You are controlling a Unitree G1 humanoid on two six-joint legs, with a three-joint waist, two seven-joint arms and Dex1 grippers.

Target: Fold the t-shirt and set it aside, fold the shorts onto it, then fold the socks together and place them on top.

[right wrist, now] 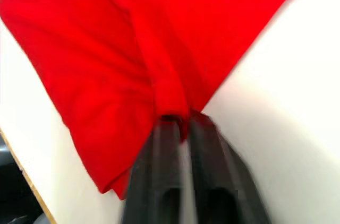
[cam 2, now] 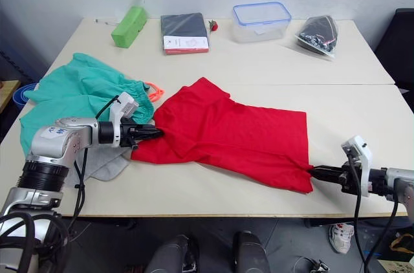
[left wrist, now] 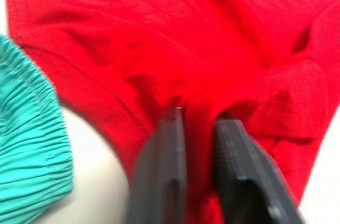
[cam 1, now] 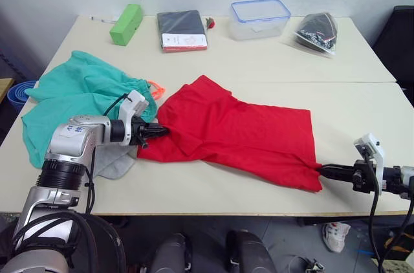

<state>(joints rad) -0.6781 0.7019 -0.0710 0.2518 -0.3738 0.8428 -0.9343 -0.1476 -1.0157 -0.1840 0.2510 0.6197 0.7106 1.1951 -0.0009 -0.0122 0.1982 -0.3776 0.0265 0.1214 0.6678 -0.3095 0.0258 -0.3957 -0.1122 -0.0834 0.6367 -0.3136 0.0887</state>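
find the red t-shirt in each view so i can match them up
Left eye view: the t-shirt lies across the table's middle.
Right eye view: same spot, centre.
Left wrist view: red cloth pinched in the left gripper.
Right wrist view: its corner pinched in the right gripper.
Shared landmark: the shorts, touching the shirt at the left gripper's end.

Your two head views looked forward and down over the table (cam 1: 362, 101) from its near edge, side by side, sharing almost the whole scene. Your left wrist camera sat very close along the left gripper (left wrist: 197, 123), facing 3 o'clock into the t-shirt (cam 1: 246, 132). Your right wrist camera sat equally close behind the right gripper (right wrist: 183, 120), facing 9 o'clock at the same t-shirt.
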